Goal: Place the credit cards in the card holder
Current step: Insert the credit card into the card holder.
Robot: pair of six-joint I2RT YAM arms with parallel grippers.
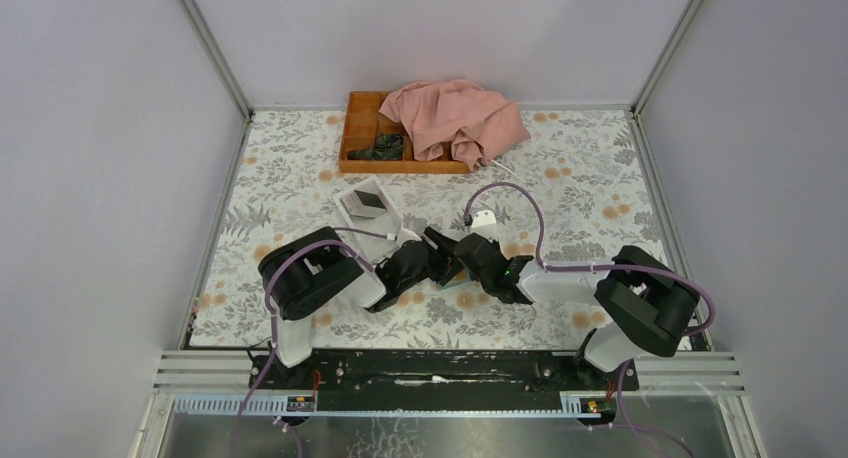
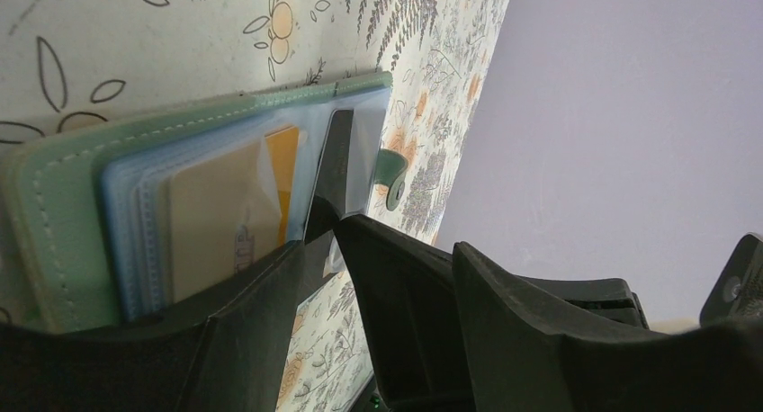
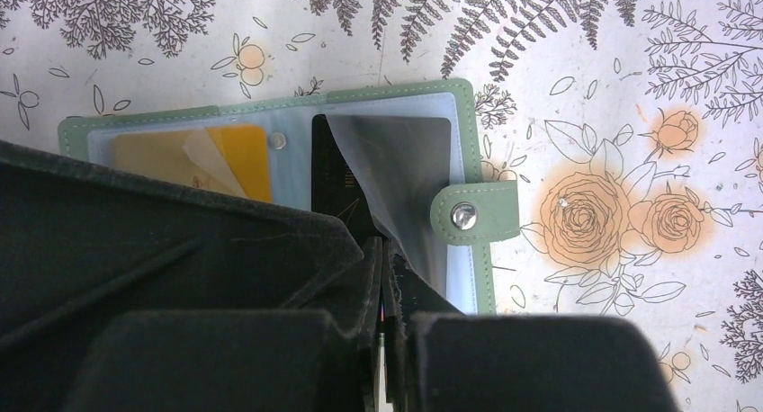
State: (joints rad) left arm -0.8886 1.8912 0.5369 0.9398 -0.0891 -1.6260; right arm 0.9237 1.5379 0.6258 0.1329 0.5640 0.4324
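The grey-green card holder lies open on the flowered cloth, its snap tab to the right; it also shows in the left wrist view and barely in the top view. An orange card and a beige card sit in its left sleeves. My right gripper is shut on the edge of a clear sleeve on the right page, over a thin dark card. My left gripper is open, one finger lying over the holder's left page. Both grippers meet over the holder.
A white open-topped box stands just behind the left gripper. An orange wooden tray at the back holds dark items and is half covered by a pink cloth. A purple cable loops above the right arm.
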